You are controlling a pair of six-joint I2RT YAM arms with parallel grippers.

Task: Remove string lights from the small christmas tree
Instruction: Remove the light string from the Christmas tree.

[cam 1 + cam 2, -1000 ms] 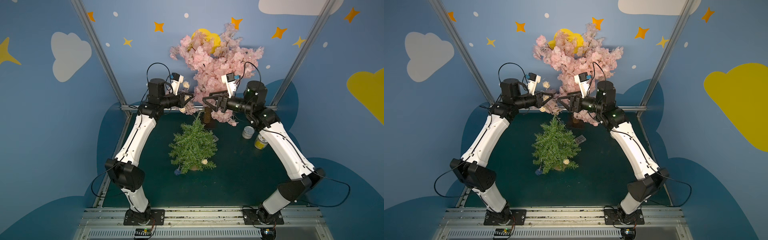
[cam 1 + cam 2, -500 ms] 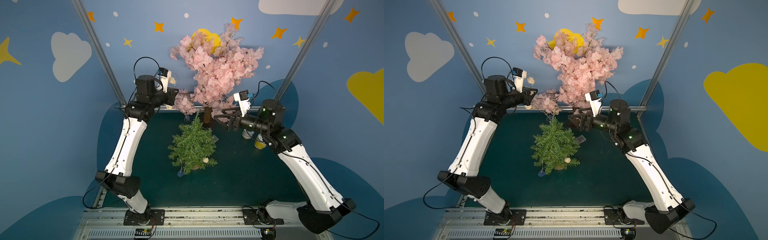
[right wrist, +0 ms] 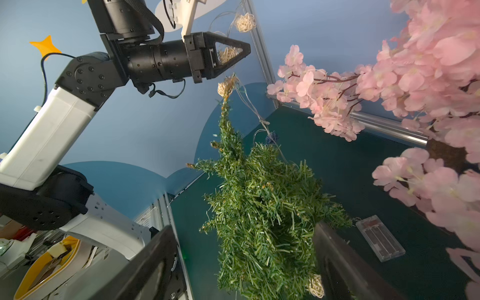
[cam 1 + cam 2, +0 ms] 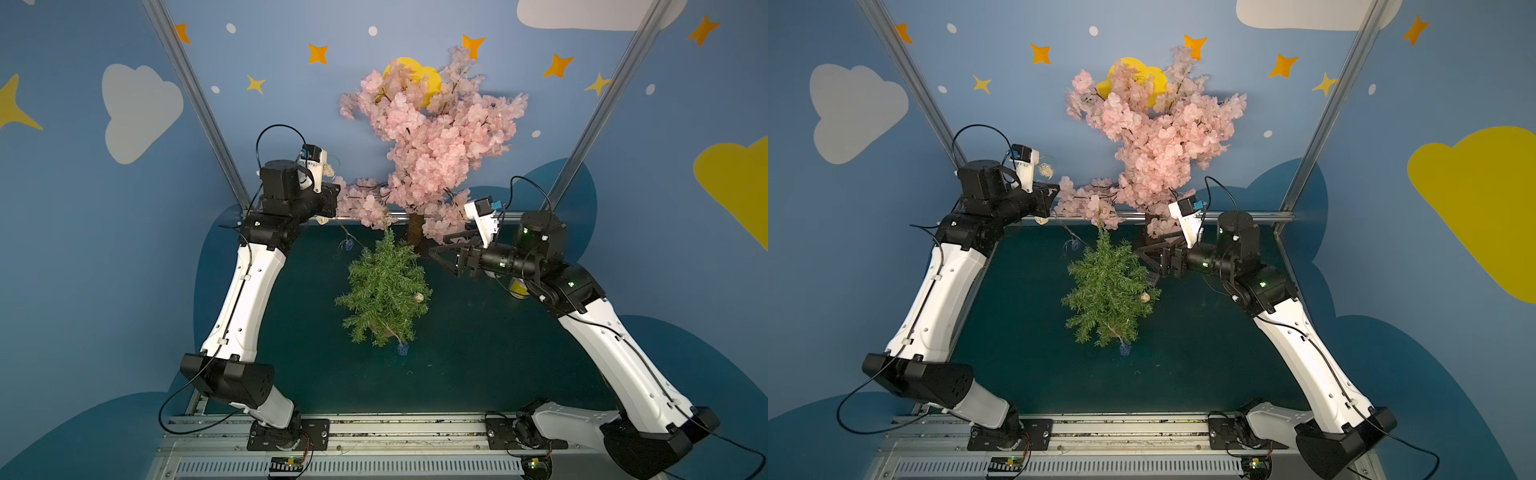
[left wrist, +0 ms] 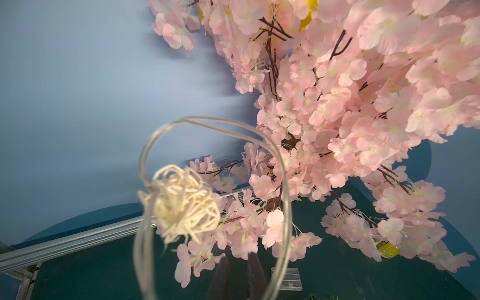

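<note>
Top views both put the left gripper (image 4: 332,199) at the upper left of centre, raised against the outer blossoms of the pink blossom tree (image 4: 432,137). Its fingers are pinched together on the wire of the string lights (image 5: 181,205), which loops out in front of the left wrist camera. Right wrist view gives four cream balls (image 3: 245,22): one above those closed fingers, one behind them, one at the tip of the small christmas tree (image 3: 259,207) and one low in its needles. It also shows one blue ball (image 3: 271,137) on the wire running from the fingers down to the tree, and a top view adds a second blue ball (image 4: 402,349) at the tree's foot. One tree of each kind stands on the green mat (image 4: 478,353). Further right, the right gripper (image 4: 438,247) is spread wide and holds nothing, just beside the small tree's upper right branches. The single clear battery box (image 3: 380,239) lies flat on the mat beyond its fingers, near the blossom trunk. Bare mat lies open across the lower frame in front of the small tree; the back rail (image 4: 399,215) and the blossoms crowd the upper side.
</note>
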